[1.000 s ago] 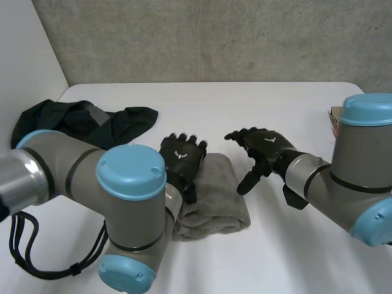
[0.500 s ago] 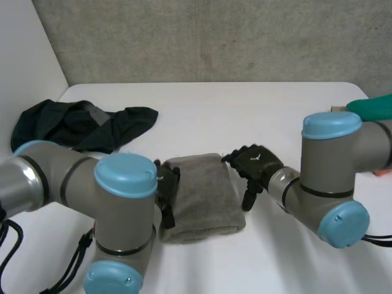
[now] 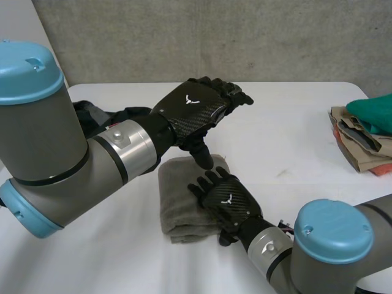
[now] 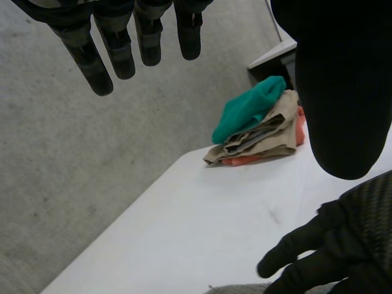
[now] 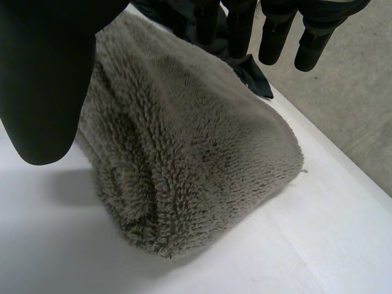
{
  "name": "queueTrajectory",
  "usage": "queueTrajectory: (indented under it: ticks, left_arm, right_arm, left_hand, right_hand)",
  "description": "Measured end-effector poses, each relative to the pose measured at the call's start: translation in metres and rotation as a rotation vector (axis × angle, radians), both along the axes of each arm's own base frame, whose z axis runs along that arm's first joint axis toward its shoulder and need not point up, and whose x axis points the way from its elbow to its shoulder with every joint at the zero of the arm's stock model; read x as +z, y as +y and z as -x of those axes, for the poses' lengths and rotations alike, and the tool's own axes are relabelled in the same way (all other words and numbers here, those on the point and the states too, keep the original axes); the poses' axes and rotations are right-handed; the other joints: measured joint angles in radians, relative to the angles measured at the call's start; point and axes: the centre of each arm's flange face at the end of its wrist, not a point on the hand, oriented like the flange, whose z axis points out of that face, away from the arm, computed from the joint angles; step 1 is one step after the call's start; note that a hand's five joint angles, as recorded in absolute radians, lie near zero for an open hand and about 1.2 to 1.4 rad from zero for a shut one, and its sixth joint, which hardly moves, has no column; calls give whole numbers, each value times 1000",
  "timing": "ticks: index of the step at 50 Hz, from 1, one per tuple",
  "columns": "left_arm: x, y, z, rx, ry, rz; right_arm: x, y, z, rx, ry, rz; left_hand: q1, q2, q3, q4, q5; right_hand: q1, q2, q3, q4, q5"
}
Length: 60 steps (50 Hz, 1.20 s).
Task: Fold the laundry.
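Head view: towel point(image 3: 179, 199) lies folded on the table point(image 3: 288, 141), near the front and middle. Your right hand point(image 3: 228, 201) is over its near right edge, fingers spread and straight, gripping nothing. Left hand point(image 3: 191, 110) is up in the air above the towel's far edge, fingers straight, thumb hanging down, empty. The stack point(image 3: 362, 131) of folded pieces sits well apart at the table's right edge. The towel looks done, so the step is probably a final press or a move to the stack. Lower the right palm flat and keep the fold shut. Keep the left hand high and clear. You can't tell whether the right palm touches the pile; the left arm covers the table's far left.

Left wrist view: left hand's fingers point(image 4: 116, 46) are apart and straight, nothing between them and the thumb. The stack point(image 4: 257, 122) is beyond them, with the right hand point(image 4: 334, 251) below. Only a sliver of towel shows.

Right wrist view: fingers point(image 5: 275, 33) straight over the towel point(image 5: 184, 159), not curled in. A dark garment point(image 5: 257, 79) lies just behind it, mostly cut off. The thumb blocks one end of the towel, so check the layers there.
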Motion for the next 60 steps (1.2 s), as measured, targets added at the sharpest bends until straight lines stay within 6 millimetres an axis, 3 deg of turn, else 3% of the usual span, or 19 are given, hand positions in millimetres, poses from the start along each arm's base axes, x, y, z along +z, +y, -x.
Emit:
queueTrajectory:
  ticks: [12,22,28,31,35,39,47,48,51,55,60]
  left_arm:
    - [-10,-3,1,0,-23,-31]
    - [-10,-3,1,6,-22,-30]
    - [-10,-3,1,8,-22,-32]
    - [-10,-2,0,8,-22,-34]
    - [-9,-2,0,10,-21,-34]
    - [-8,-3,-1,12,-19,-32]
    - [-8,-4,-1,16,-18,-30]
    - [-8,-4,-2,17,-18,-32]
    - [-9,-4,-2,17,-20,-34]
    - [-10,-4,-2,17,-22,-37]
    - [-12,-3,-2,17,-25,-42]
  right_arm:
    - [-21,-20,-12,4,-1,66]
    - [-21,-30,-19,8,9,113]
    - [-19,-34,-22,14,-3,124]
    - [-19,-35,-26,37,-23,134]
    - [-16,-37,-30,58,-49,149]
    - [-11,-46,-27,42,-62,160]
    - [-10,-75,0,-47,-34,144]
    - [-8,-80,12,-67,-5,126]
    - [-8,-80,22,-66,35,93]
    - [-10,-74,31,-51,75,42]
    - [-10,-67,37,-42,92,11]
  left_hand:
    - [-1,-1,0,0,0]
    - [-1,-1,0,0,0]
    - [-1,-1,0,0,0]
    - [-1,-1,0,0,0]
    - [-1,-1,0,0,0]
    - [-1,-1,0,0,0]
    - [-1,-1,0,0,0]
    - [-1,-1,0,0,0]
    - [-1,-1,0,0,0]
    - [-1,-1,0,0,0]
    - [-1,-1,0,0,0]
  right_hand:
    - [51,50,46,47,39]
    - [241,219,220,217,176]
    - [530,560,548,541,487]
    - [813,915,903,908,859]
    - [836,954,958,979,901]
    - [836,954,958,982,902]
    - [830,945,956,979,899]
    - [628,644,647,655,621]
    - [430,424,421,421,390]
    - [233,224,216,212,181]
    - [179,177,165,158,122]
